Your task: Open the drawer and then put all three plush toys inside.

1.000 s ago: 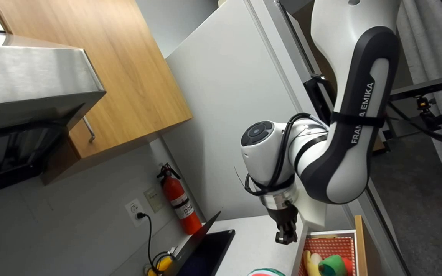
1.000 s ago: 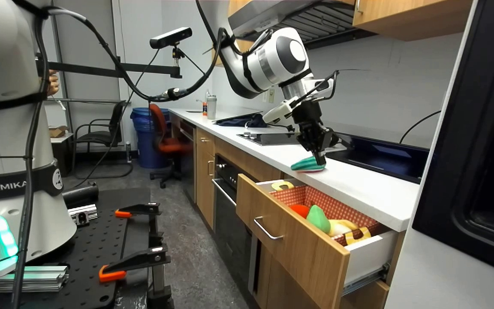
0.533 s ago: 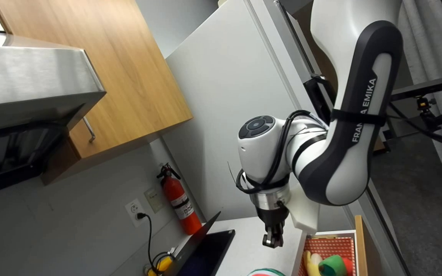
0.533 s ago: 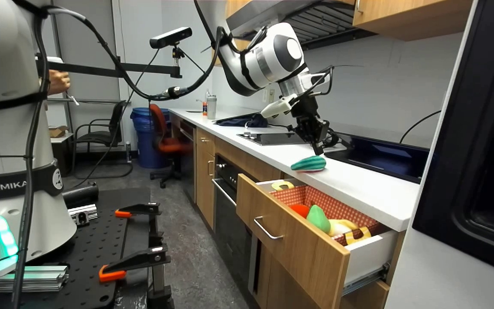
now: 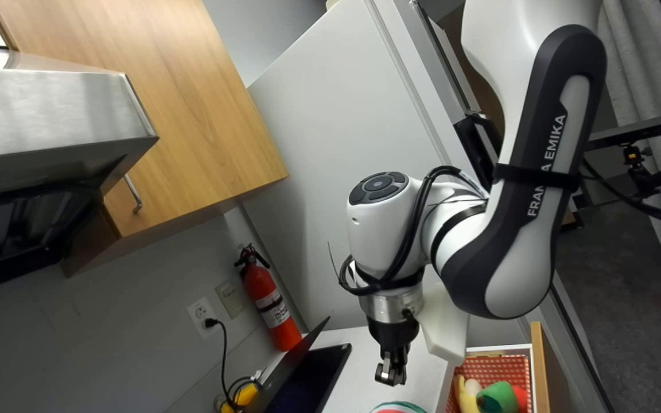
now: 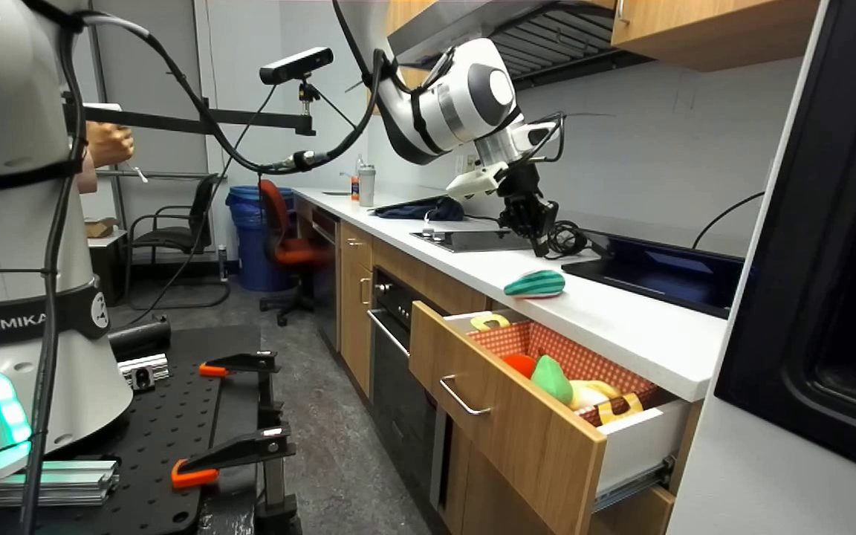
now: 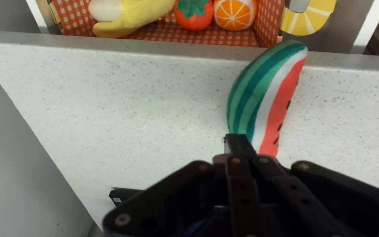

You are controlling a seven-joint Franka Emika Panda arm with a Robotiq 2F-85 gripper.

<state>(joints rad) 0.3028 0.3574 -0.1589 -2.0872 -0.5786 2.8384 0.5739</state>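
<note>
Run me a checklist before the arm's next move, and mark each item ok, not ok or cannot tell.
1. Drawer pulled open: ok, in both exterior views.
2. Red toy, green toy and banana toy inside it: ok; they sit in the checked box.
3. Watermelon toy inside too, if meant to go in: not ok; it lies on the counter.
4. Tool ready to grasp: not ok; its jaws look shut, holding nothing.
5. Tool apart from the watermelon toy: ok; a gap shows in both exterior views.
6. Watermelon toy fully supported: cannot tell; in the wrist view its end reaches the counter's front edge.
</note>
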